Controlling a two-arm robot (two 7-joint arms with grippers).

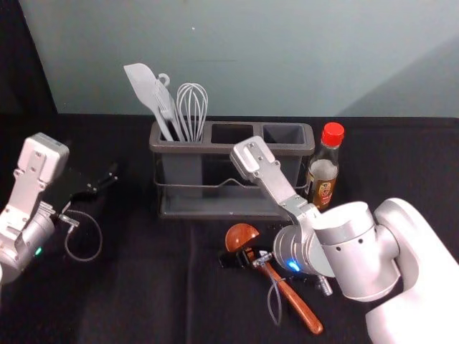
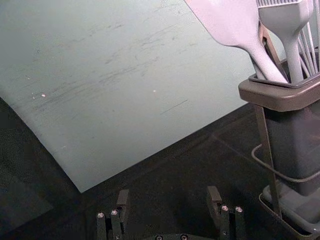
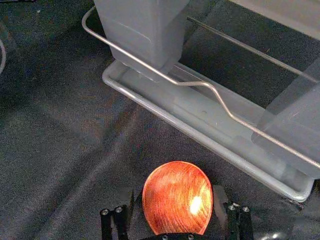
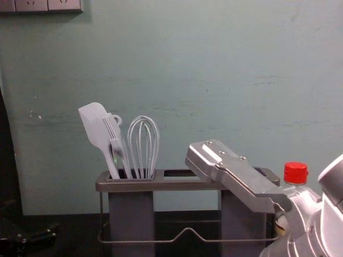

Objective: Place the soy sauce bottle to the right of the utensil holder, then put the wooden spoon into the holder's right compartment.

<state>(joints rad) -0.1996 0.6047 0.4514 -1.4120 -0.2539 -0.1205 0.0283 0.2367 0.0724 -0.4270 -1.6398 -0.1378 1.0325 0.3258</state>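
Closest to the camera, the right arm reaches in over the black-covered desk. Beyond it stands the utensil holder, its right compartment vacant. In front of the holder the wooden spoon lies flat on the desk, bowl toward the holder and handle slanting away to the right. The soy sauce bottle is upright just beside the holder's right end, so the first placement looks done. A spatula and a whisk lean in the left compartment.

The right end effector is open, its fingers either side of the spoon's bowl; the step in hand seems to be picking up the spoon. The left end effector is idle and open, left of the holder.

Next calls for closing firmly on the spoon, lifting it clear of the holder's wire rail, and turning it to fit the right compartment without knocking the bottle.
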